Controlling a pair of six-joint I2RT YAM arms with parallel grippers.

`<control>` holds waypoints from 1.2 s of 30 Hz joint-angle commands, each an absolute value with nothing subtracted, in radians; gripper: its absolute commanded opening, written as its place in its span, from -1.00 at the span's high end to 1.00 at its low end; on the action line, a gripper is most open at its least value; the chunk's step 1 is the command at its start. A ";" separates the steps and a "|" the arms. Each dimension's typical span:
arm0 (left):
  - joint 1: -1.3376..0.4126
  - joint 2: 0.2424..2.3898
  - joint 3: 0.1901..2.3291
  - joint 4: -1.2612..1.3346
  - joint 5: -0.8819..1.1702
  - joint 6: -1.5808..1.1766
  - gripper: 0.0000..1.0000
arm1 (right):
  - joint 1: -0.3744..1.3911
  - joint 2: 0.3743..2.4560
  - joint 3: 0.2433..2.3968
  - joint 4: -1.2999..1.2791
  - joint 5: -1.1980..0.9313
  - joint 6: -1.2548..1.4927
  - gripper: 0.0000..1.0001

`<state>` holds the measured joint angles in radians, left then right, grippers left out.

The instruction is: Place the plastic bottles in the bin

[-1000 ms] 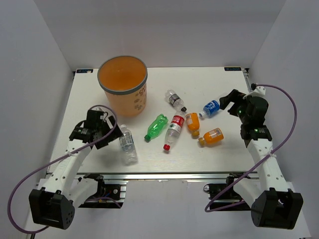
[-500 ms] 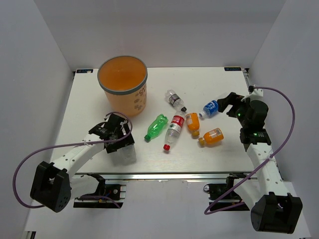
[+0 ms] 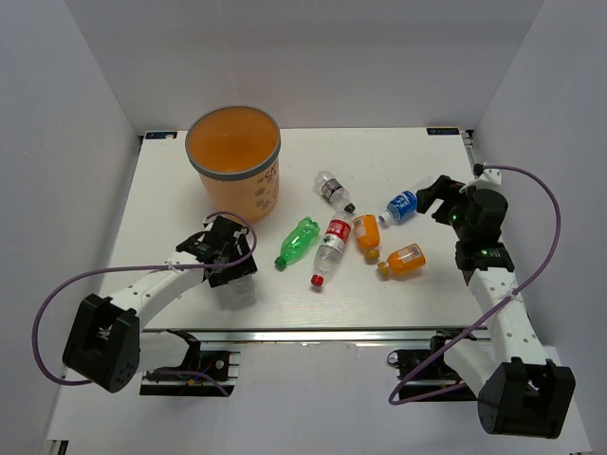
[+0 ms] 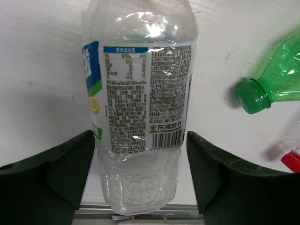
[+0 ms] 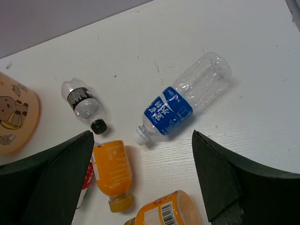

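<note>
The orange bin (image 3: 232,161) stands at the back left. A clear bottle with a blue, green and white label (image 4: 143,108) lies near the front edge. My left gripper (image 4: 140,178) is open and straddles its lower end, with narrow gaps on both sides; in the top view the gripper (image 3: 233,273) covers most of the bottle (image 3: 239,294). My right gripper (image 5: 140,183) is open and empty, above the blue-labelled bottle (image 5: 176,110) and two orange bottles (image 5: 112,171) (image 5: 168,211). The green bottle (image 3: 299,240), red-capped bottle (image 3: 330,248) and black-capped bottle (image 3: 332,190) lie mid-table.
The table's front edge and metal rail (image 4: 140,208) lie just below the clear bottle's base. The green bottle's cap (image 4: 253,96) and a red cap (image 4: 293,159) show right of the left gripper. White walls enclose the table on three sides.
My left arm has swung right and come down over the clear bottle, its fingers now on either side of it. My right gripper has stayed in about the same place.
</note>
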<state>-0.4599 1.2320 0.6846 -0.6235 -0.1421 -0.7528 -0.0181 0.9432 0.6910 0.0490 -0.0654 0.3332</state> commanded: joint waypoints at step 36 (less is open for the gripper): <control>-0.596 1.600 1.859 -0.516 -0.505 -0.351 0.22 | -0.029 0.974 0.781 0.048 -0.414 0.281 -0.79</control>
<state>-0.7124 1.6054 1.8183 -0.5140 -0.4351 -0.3916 -0.0250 0.9691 0.7387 0.0101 -0.3603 0.3046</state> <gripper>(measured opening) 0.704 0.895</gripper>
